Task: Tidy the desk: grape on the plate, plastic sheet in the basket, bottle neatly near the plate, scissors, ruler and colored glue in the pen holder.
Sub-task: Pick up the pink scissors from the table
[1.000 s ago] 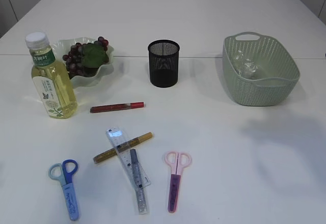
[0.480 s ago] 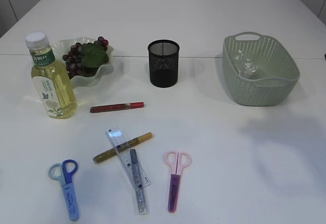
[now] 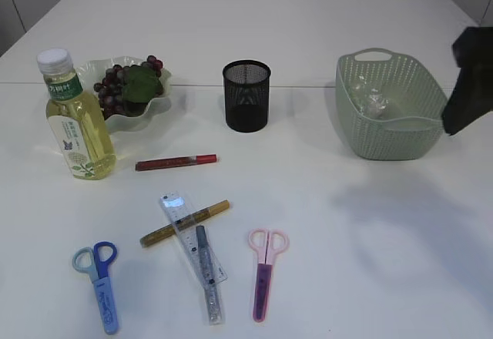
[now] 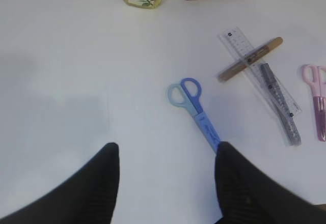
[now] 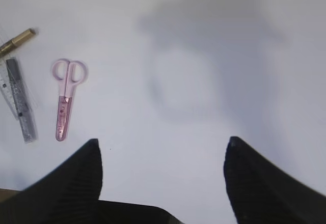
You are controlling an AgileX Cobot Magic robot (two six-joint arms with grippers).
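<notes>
White desk, and the right arm (image 3: pixel 470 81) has just swung in beside the basket (image 3: pixel 393 142), plastic sheet (image 3: pixel 375 104) inside; both grippers gape empty, the left gripper (image 4: pixel 165 155) short of the blue scissors (image 4: pixel 193 109), pen holder (image 3: pixel 247 96) unfilled

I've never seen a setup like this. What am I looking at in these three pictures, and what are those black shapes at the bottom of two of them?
It is a two-armed robot tidying a desk. One picture looks at the table from the front; the other two come from cameras on the wrists. The black shapes are the fingers of the left gripper and the right gripper, both open and holding nothing. On the table stand a bottle, a plate with grapes, a mesh pen holder and a basket with a crumpled plastic sheet inside. Blue scissors, pink scissors, a ruler and glue sticks, such as the red one, lie loose.
</notes>
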